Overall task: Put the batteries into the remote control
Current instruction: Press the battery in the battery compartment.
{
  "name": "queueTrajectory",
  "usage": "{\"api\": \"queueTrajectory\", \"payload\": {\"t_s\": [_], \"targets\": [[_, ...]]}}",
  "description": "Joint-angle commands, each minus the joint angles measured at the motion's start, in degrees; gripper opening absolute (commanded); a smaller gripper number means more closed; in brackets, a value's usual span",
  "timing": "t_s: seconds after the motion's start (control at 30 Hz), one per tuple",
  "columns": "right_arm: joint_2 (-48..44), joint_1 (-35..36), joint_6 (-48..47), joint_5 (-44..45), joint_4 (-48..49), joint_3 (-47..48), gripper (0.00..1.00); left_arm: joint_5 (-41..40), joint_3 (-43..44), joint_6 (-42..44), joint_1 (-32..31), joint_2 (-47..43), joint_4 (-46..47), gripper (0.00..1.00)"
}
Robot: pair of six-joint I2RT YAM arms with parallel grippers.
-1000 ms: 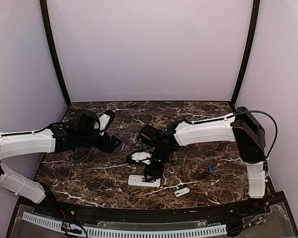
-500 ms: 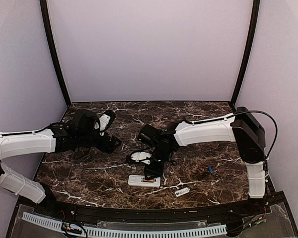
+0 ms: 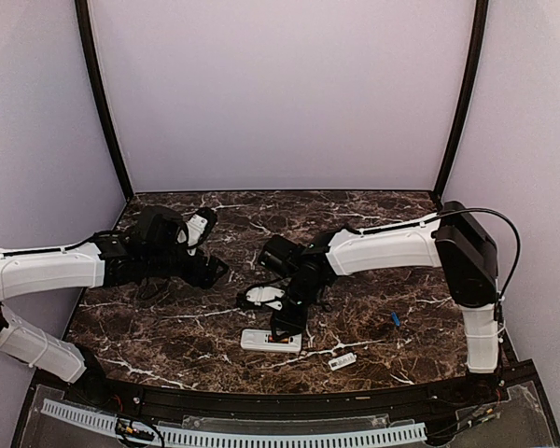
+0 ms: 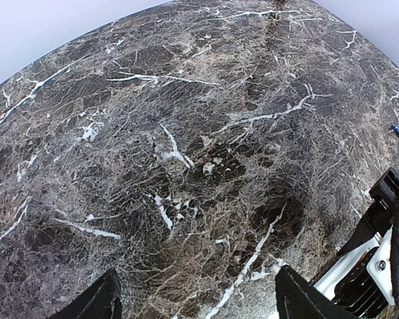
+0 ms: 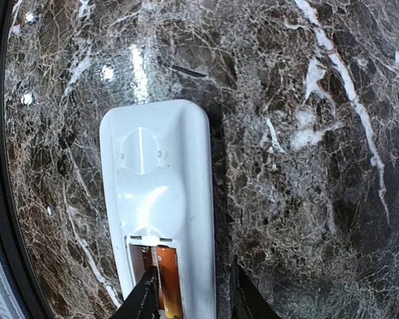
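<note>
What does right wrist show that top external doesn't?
Right wrist only: a close look into the open bay of the flat white rectangular remote control, where the small orange cylindrical battery lies. Top external only: the small blue cylindrical battery and the small white loose cover piece, both apart from the remote. Shared: the remote, the right gripper at its bay end, the dark marble table.

Lit softly and evenly from overhead in the top view: pale walls bright, dark marble table dim, with only faint shadows on it. Just ahead of the right gripper, white sheen on the remote control; farther ahead, small glare spots and a bright streak on the marble. Ahead of the left gripper, sharp veining, bending hard toward the edges in the 2 wrist views.
</note>
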Motion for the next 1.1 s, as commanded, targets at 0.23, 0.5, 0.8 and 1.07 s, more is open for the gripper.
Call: {"api": "queueTrajectory", "payload": {"t_s": [0.23,0.5,0.8,1.07], "targets": [[1.37,0.65,0.29,2.34,0.43,0.69,0.27,0.32,-0.26,0.52,0.29,0.18,0.56,0.79],[0.82,0.62,0.41,1.92,-0.02,1.09,0.3,0.5,-0.17,0.48,0.29,0.2,0.62,0.79],[-1.66,0.65,0.4,1.59,-0.15,1.23,0.36,0.59,-0.17,0.55,0.36,0.11,0.64,0.79],[-3.26,0.62,0.52,0.7,0.02,1.51,0.39,0.67,-0.17,0.67,0.29,0.03,0.63,0.79]]}}
